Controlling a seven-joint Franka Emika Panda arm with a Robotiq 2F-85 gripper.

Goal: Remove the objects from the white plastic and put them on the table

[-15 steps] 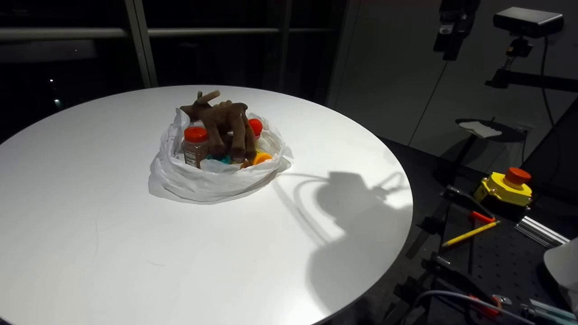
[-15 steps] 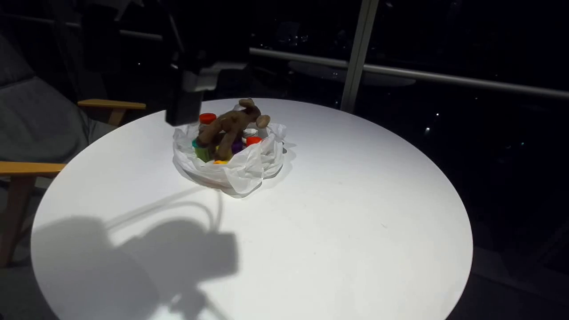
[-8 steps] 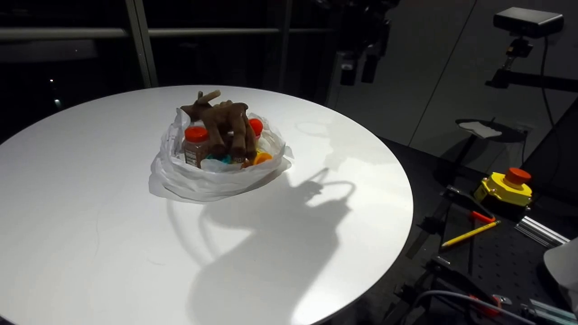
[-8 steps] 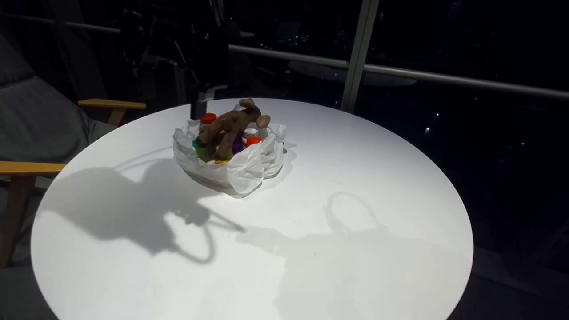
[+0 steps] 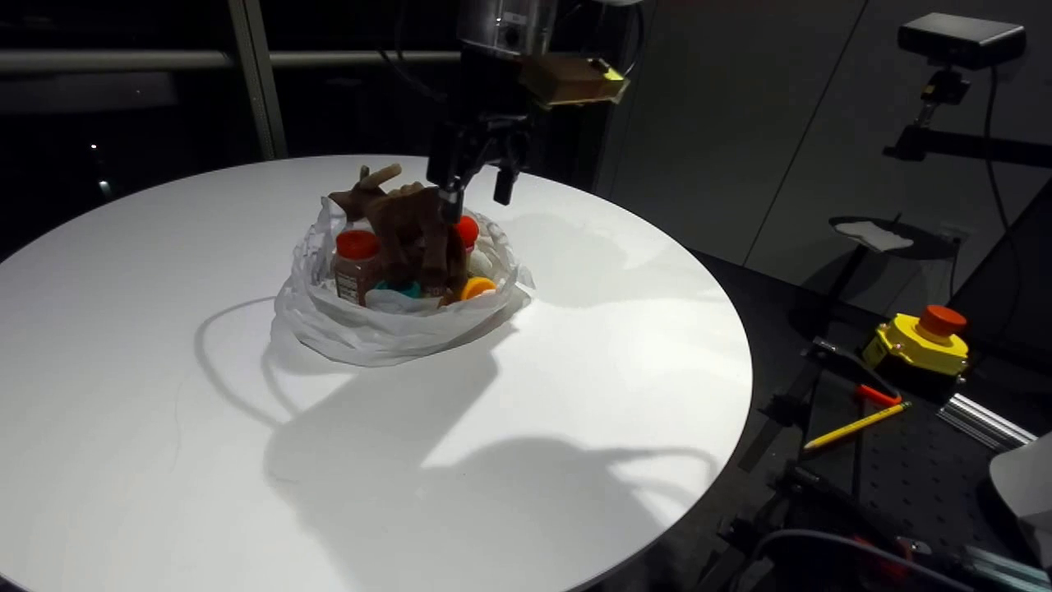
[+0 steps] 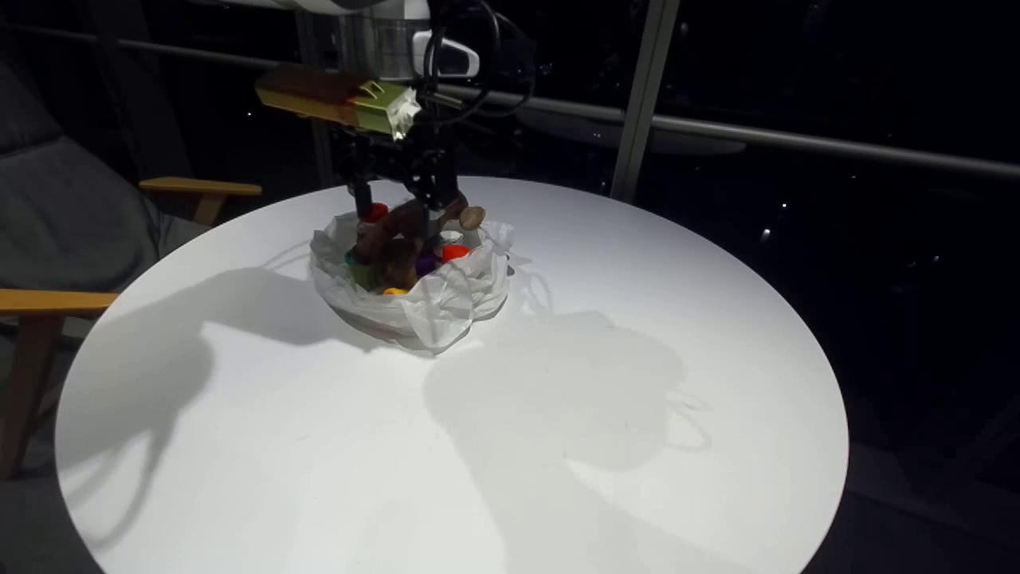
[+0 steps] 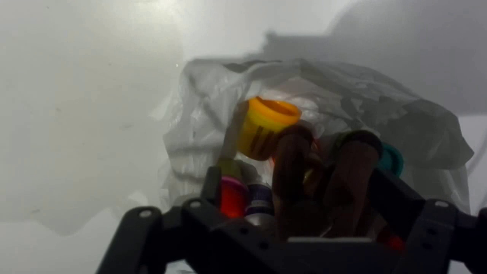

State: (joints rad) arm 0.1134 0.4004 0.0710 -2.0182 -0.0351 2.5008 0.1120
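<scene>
Loosely wrinkled plastic [image 5: 394, 333] — plush [image 5: 403, 218], round table [image 5: 164, 353]

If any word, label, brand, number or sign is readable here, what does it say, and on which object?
No text is readable.
Red-lidded jar: label too small.
Yellow tub: dark print, too blurred.
Purple-banded container: faint marks, too blurred.
Robot arm: pale label, too small.

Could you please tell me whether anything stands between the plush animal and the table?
Yes: the crumpled rim of the plastic bag stands around the lower part of the plush animal, between it and the table. Lifting it over that rim would probably be needed.
</scene>
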